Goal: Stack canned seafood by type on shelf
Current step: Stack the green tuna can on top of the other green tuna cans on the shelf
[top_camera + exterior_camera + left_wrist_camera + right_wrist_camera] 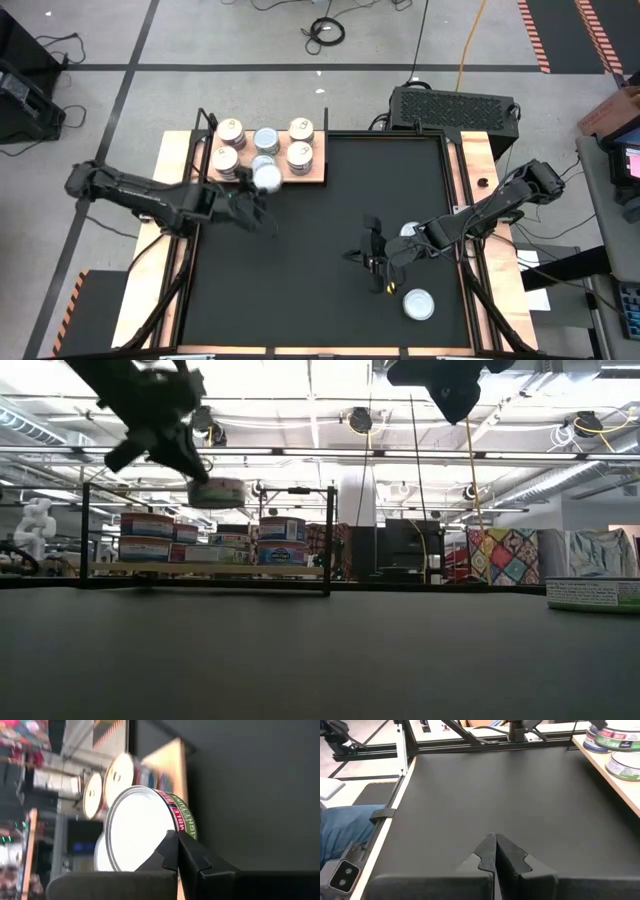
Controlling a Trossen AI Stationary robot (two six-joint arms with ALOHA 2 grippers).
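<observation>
The shelf [318, 172], a light wooden board at the mat's far left, carries several tins. Those with gold lids [231, 130] stand at its sides and the silver ones [266, 138] in the middle. My left gripper [252, 203] is shut on one more silver tin [267, 178], which hangs in the air at the shelf's near edge, above the standing tins [217, 492]. My right gripper [372, 255] hangs shut and empty over the black mat, right of its middle [495, 837]. My left gripper has the tin at its rim [173, 826], where the flat silver face meets the green and red label wall. The fingertips [192, 847] meet there and hide what lies between them. The fingers slant down from the table's left. The tin is lifted clear.
Two more tins lie on the mat near my right arm, one at the near right [418, 303] and one half under the arm [408, 230]. A black metal frame [330, 540] runs along the shelf's side. The mat's middle [310, 260] is bare.
</observation>
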